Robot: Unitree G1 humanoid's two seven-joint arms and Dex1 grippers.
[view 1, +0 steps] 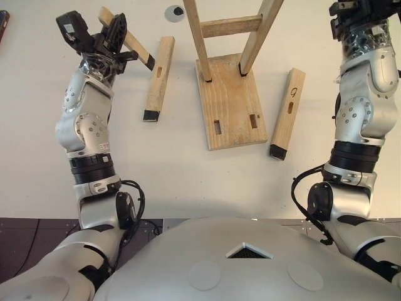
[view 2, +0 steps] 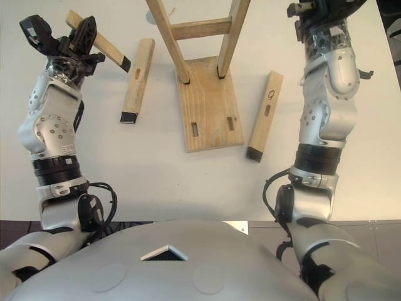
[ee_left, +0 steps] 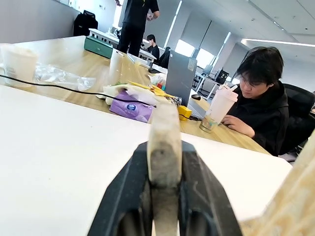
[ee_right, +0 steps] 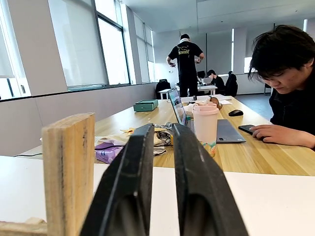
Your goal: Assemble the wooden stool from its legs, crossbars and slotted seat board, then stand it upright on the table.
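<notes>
Left gripper (ee_left: pixel 165 158) is clamped on a wooden bar (view 1: pixel 135 47) at the table's far left. A loose leg (view 1: pixel 158 78) lies just to my right of the bar's dark tip, its long axis running away from me. The seat board (view 1: pixel 233 94) sits centre, and my empty right gripper (ee_right: pixel 165 162), fingers nearly together, hangs farther off.

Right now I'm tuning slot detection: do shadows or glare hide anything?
Left eye view: even light, soft shadows, seat board slots plainly dark. Left wrist view: the wooden piece in the left gripper covers the centre. Right wrist view: bright windows behind the dark right gripper.
</notes>
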